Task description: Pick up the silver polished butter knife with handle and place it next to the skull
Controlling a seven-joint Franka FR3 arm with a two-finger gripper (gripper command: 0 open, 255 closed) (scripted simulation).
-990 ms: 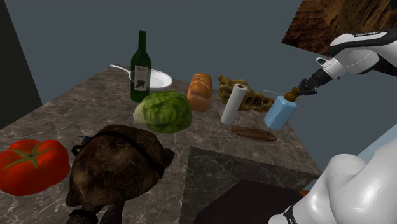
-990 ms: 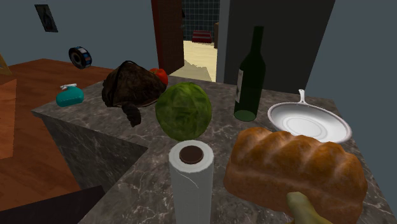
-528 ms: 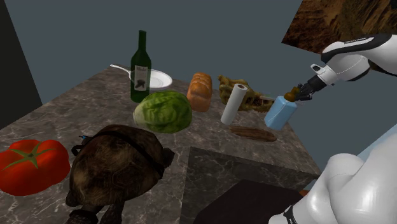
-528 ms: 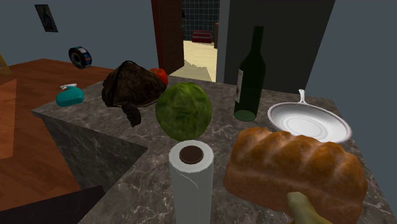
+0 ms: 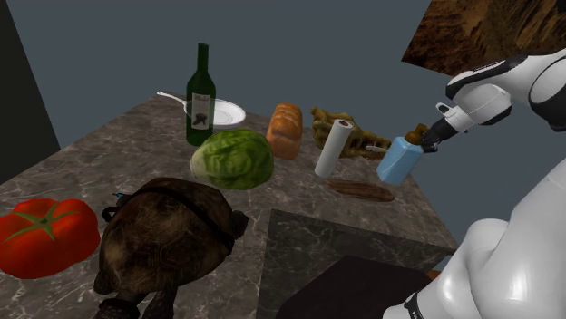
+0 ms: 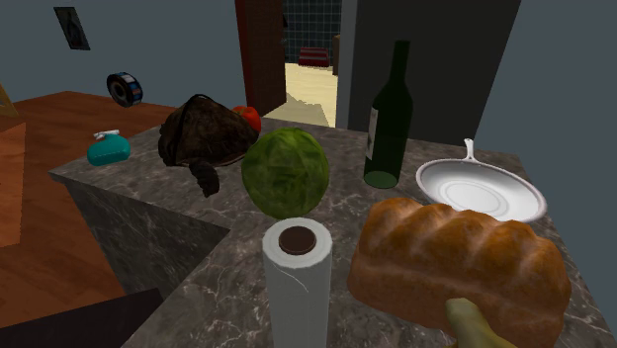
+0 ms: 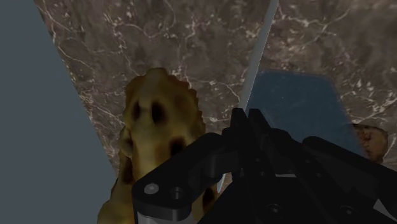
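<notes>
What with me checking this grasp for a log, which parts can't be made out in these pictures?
Silver butter knife: wrist view, one end is hidden behind the black hand.
Yellowish skull: wrist view, partly hidden by the hand; second exterior view, cut off by the bottom edge beside the brown bread loaf.
Pale blue box: wrist view, near side hidden by the hand.

Butter knife (image 7: 257, 57): slim silver blade, handle hidden, clasped btwn pincer (image 7: 245, 124) fingers, blade jutting fwd above counter (image 7: 159, 38), just beside skull (image 7: 156, 127), yellow-brown w/ dark eye sockets, resting on counter nr edge.
</notes>
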